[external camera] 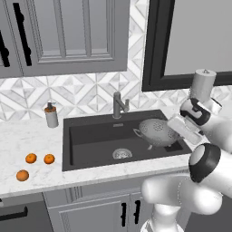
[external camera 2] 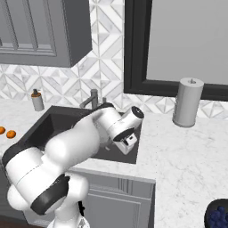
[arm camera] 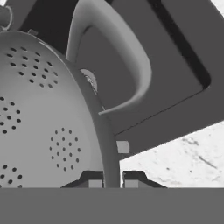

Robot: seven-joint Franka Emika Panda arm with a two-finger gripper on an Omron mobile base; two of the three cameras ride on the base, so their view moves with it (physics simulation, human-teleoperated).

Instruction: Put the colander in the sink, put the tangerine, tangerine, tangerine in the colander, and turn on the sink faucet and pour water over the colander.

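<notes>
The silver-grey colander hangs tilted in the right half of the dark sink, above its floor. My gripper is shut on the colander's rim at its right side. In the hand view the rim of the colander runs down between my fingertips, and its loop handle arches above. Three orange tangerines lie on the counter left of the sink; two tangerines show at the right base view's left edge. The sink faucet stands behind the basin. The water is out of view.
A soap bottle stands at the sink's back left corner. A grey paper-towel roll stands on the counter to the right, under a dark-framed window. A bowl of blueberries sits at the counter's near right. The drain is mid-basin.
</notes>
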